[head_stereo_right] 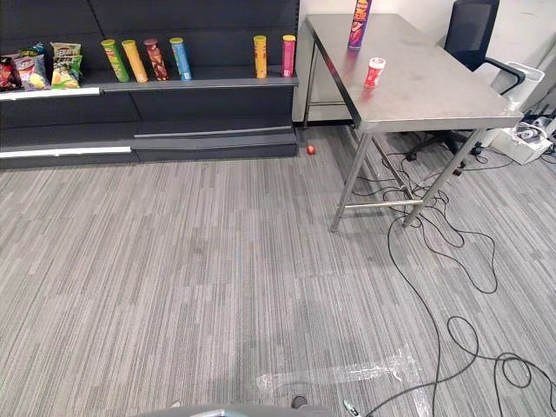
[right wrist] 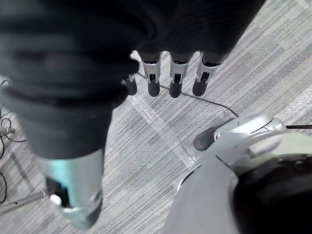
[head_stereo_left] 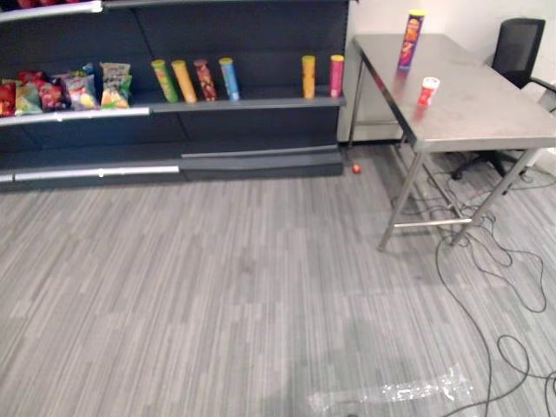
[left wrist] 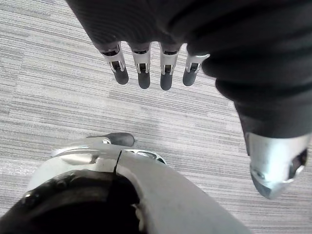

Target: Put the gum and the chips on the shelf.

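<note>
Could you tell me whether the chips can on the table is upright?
Upright: the chips can stands on its base on the table.

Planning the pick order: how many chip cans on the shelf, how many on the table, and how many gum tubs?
Chip cans on the shelf: 6 (green can, orange can, dark red can, blue can, yellow can, pink can)
Chip cans on the table: 1 (purple can)
Gum tub on the table: 1
Total: 8

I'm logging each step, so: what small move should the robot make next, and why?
Probably step toward the table: the chips can and the gum tub stand on it, well out of reach, while the left hand and right hand hang open and empty over the floor.
</note>
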